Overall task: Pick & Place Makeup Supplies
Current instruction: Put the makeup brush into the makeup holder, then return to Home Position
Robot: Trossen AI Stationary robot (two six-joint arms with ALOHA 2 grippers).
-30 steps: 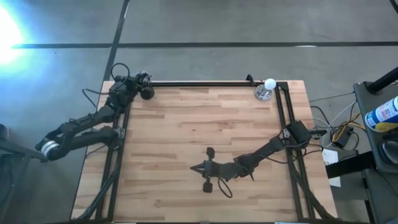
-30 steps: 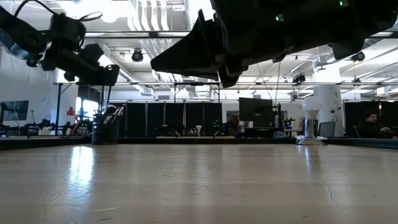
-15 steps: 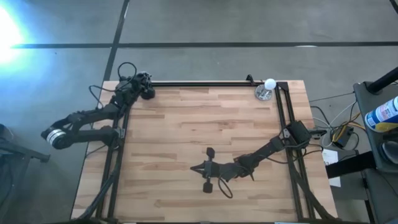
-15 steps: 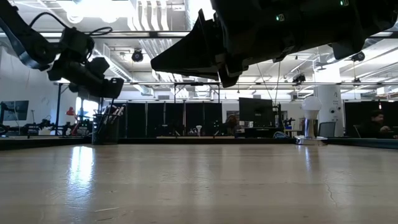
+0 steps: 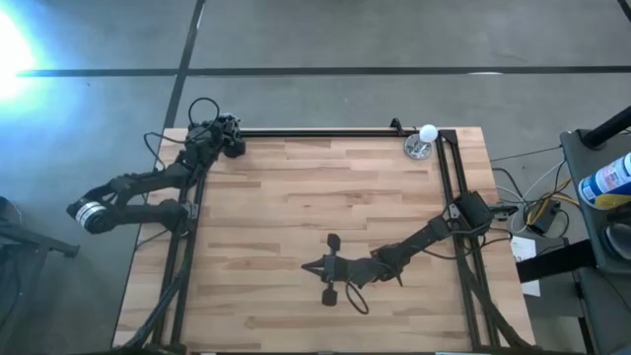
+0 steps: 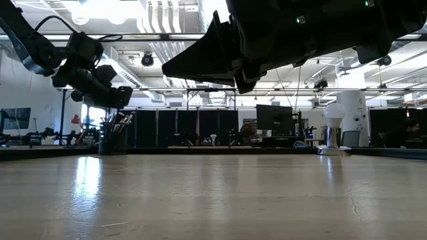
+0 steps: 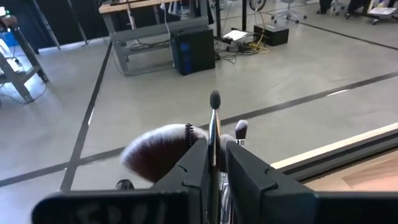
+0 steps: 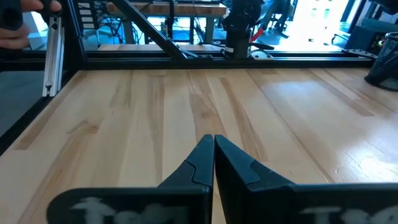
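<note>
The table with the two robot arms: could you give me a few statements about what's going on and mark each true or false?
1. The left tool is at the table's far left corner, over the cup of brushes. True.
2. A thin brush stands between the left tool's fingers. True.
3. The right tool is wide open. False: its fingers are shut, with nothing between them.
4. Brushes lie scattered across the wooden table. False: none lie on the boards; they stand in the cup.
5. The white ball on a silver base sits at the far right corner. True.
</note>
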